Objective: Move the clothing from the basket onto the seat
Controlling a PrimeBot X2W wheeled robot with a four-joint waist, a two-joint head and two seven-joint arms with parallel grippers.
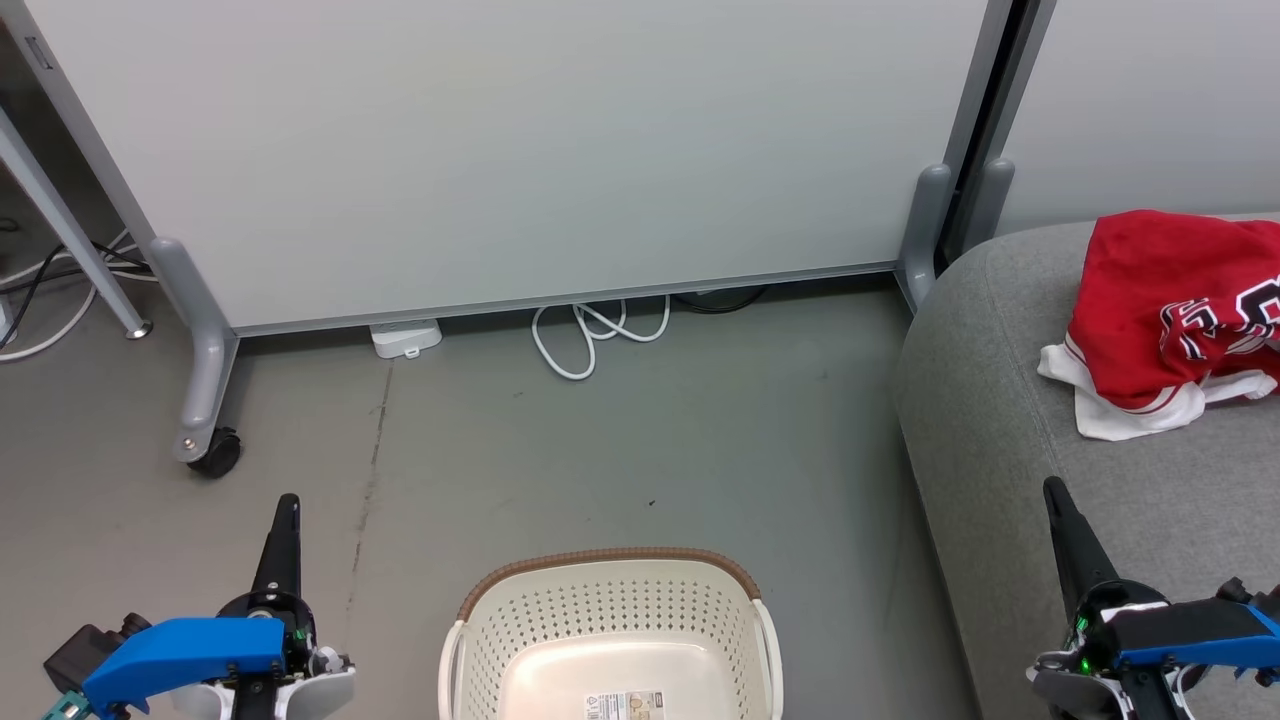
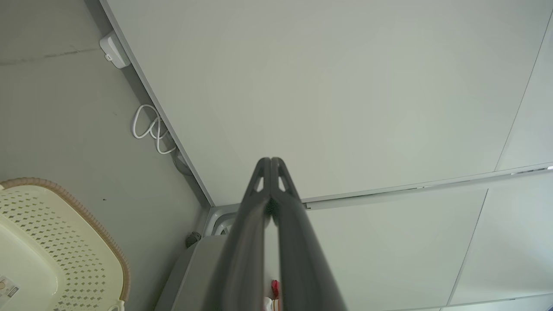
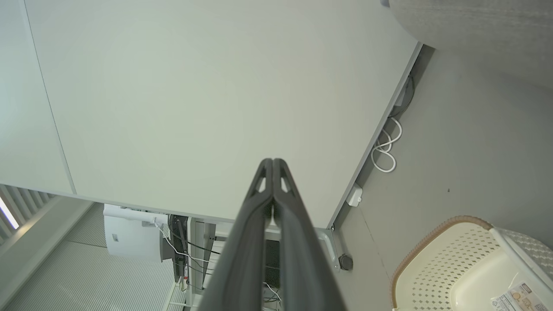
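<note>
The large grey fabric-upholstered seat [image 1: 1000,430], with a rounded corner and stitched seams, takes up the right of the head view. On it, toward the back, lies the clothing [image 1: 1150,290]: a crumpled heap of soft red jersey with white trim and black-and-white lettering, with plain white fabric poking out beneath. The heap rests wholly on the cushion and runs past the picture's right edge.

The oval cream-white plastic basket [image 1: 610,553], with perforated sides and a brown woven-look rim, stands on the grey floor [image 1: 600,450], near the seat but apart from it. What shows of its inside is bare except for a paper label [image 1: 622,705] on the bottom. Its nearest part is cut off by the frame. The right wrist view also shows a bare bottom, so I judge the move done, or all but done, with nothing left to lift from the part I can see.

The left claw [image 1: 287,505] is clenched on nothing, its fingers pressed together and pointing up over the floor. The right claw [image 1: 1055,495] is likewise clenched and empty, over the seat's front.

Counted:
- 1 seat
- 1 basket
- 1 heap of clothing; how many garments make it up I cannot tell
- 2 claws
- 1 label
</note>
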